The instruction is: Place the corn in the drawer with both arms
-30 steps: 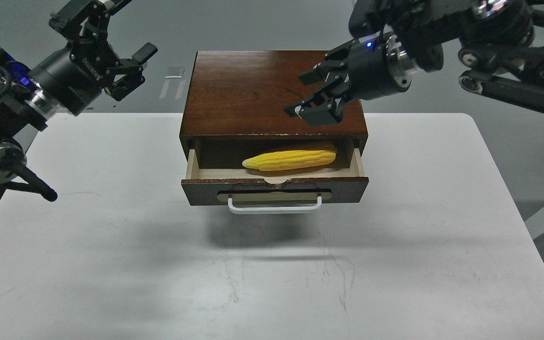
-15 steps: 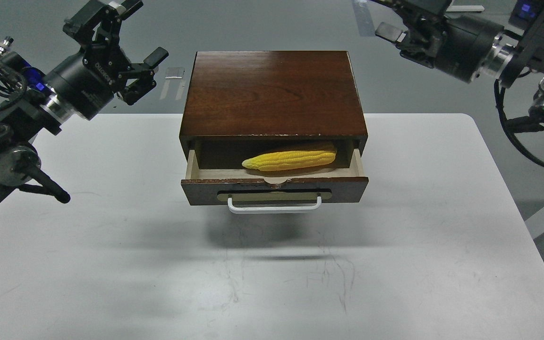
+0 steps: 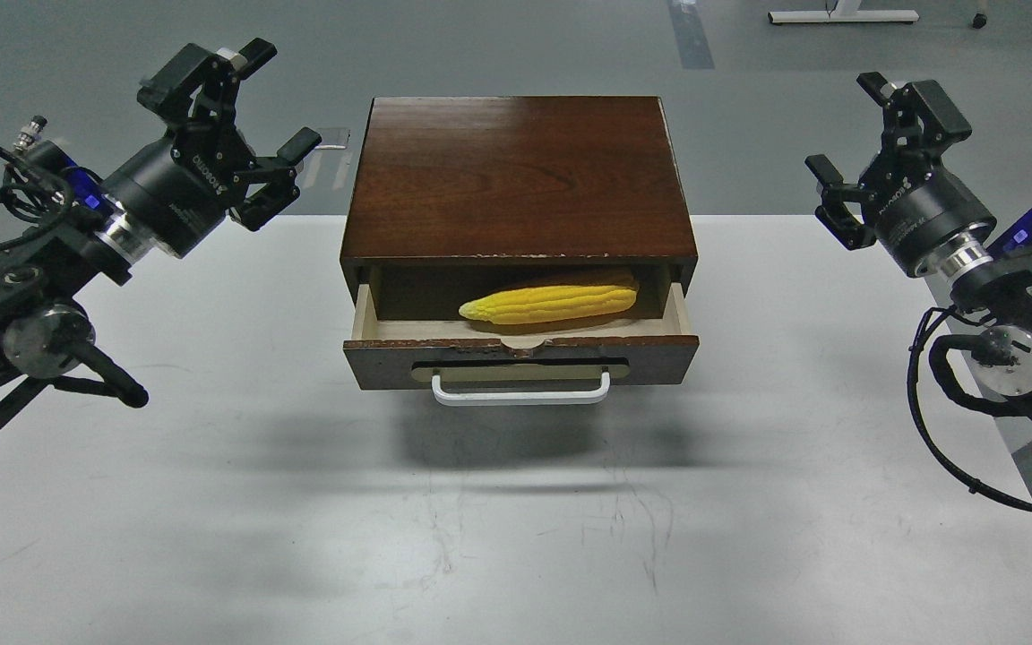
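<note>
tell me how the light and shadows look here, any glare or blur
Head view: sharp overall, lit from above; a soft shadow spreads on the table in front of the drawer; mild sheen on the wooden box top; the corn is bright, the recess behind it dark; both grippers, left and right, look crisp.
</note>
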### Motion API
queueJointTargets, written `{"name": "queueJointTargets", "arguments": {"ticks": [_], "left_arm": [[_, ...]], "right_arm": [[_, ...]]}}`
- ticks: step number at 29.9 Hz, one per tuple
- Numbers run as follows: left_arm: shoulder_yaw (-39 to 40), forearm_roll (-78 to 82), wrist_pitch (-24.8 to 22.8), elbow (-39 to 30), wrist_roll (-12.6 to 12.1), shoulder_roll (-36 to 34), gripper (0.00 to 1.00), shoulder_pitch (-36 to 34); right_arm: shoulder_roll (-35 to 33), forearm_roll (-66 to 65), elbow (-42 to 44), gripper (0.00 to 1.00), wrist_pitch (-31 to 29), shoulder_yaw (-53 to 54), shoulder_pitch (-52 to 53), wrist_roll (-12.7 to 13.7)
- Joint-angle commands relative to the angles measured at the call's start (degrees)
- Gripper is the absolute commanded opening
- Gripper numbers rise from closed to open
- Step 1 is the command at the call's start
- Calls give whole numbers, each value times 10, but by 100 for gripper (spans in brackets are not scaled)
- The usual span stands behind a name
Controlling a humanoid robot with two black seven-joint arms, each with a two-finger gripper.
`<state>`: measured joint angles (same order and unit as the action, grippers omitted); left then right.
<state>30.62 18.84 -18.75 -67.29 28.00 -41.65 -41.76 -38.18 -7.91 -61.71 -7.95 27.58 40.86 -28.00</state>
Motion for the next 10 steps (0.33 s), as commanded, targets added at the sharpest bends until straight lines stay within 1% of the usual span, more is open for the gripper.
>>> {"name": "queueJointTargets", "arguments": {"ticks": [1, 10], "left_arm": [[3, 1, 0, 25, 0, 11, 98, 6], [3, 1, 0, 42, 0, 19, 98, 10]], "right_arm": [[14, 0, 0, 100, 0, 5, -24, 0], [28, -1, 6, 100, 0, 5, -39, 0]]}}
